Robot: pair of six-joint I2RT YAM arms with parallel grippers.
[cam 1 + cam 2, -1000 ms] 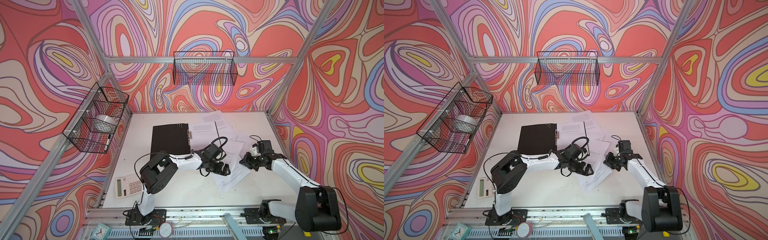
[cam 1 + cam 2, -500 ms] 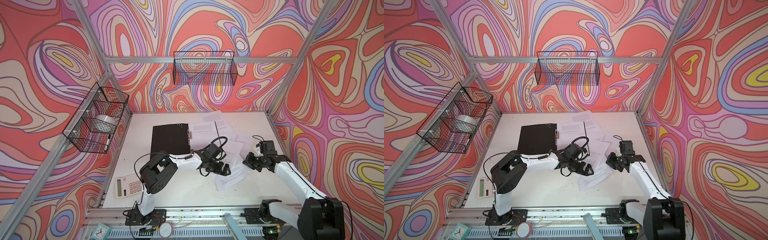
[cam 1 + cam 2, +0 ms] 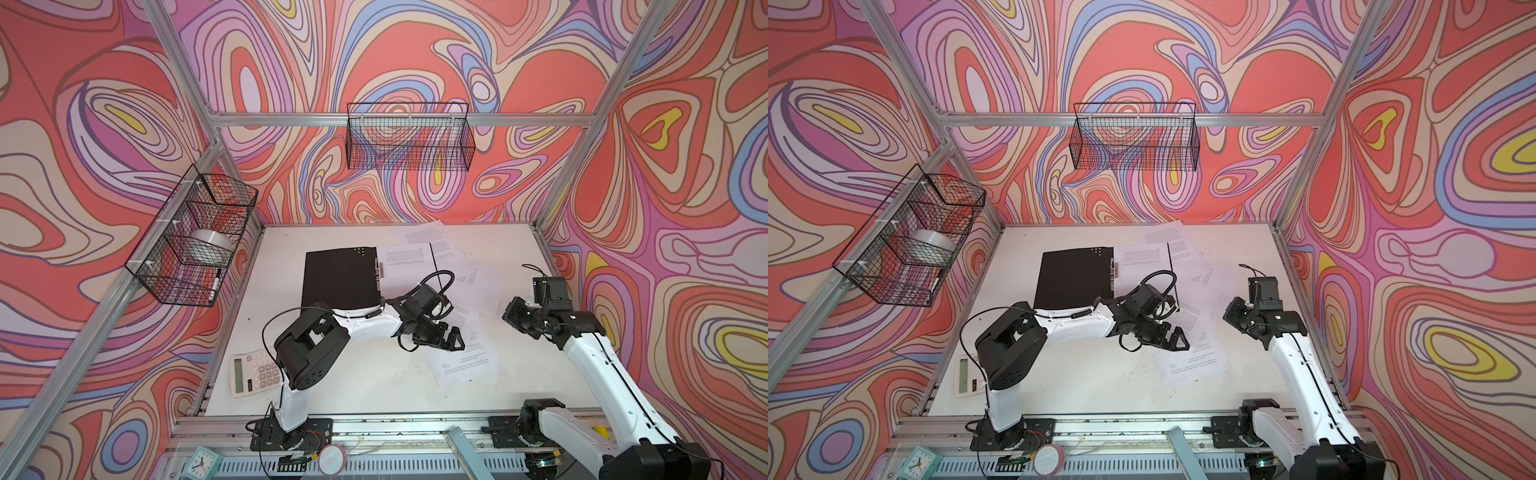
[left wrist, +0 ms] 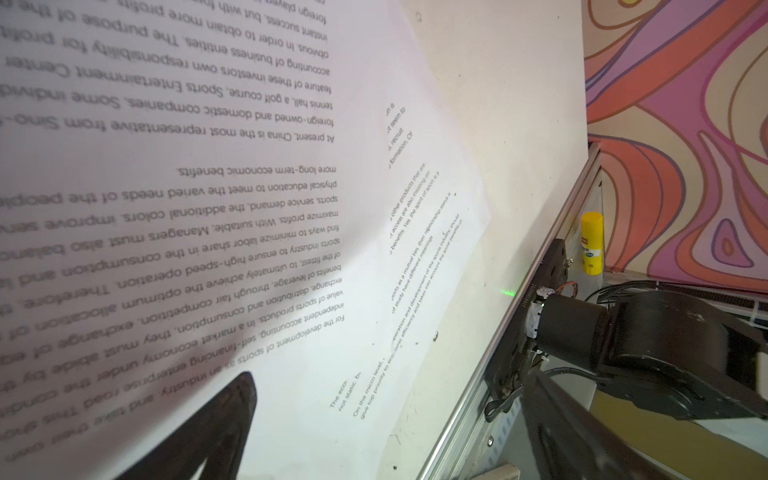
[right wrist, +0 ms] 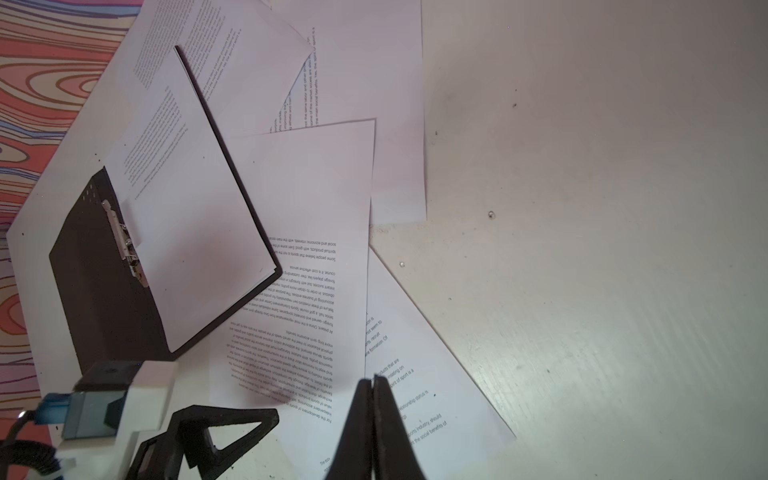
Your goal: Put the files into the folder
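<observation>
In both top views the white table point(image 3: 353, 386) fills the cell floor. Toward the back, left of centre, the folder point(image 3: 340, 278) lies open, black inside up, w/ its metal clip point(image 5: 124, 241) at the spine. One printed sheet point(image 5: 195, 249) sits on the leaf right of the clip as the top views show it. The rest of the files point(image 3: 465, 361) are loose on the table to the right of the folder. They're fanned & overlapping, from the back wall to near the front edge. Long axes run approx front-to-back, each skewed a bit.

The left claw point(image 3: 455, 338) hangs low over the front sheets, fingers spread wide, nothing btw them. Can't tell if a tip touches paper. The right claw point(image 5: 372, 380) is pinched fully closed w/ nothing in it, up off the table, just right of the pile.

Key relation, my read: the nearest loose sheets lie right under the left claw, and the folder is back-left of it, along that same arm. So the left arm is nearer. A sheet would have to go back-left, then square up w/ the leaf. Flat thin paper is a hard pinch, so it probably needs an edge raised first.
</observation>
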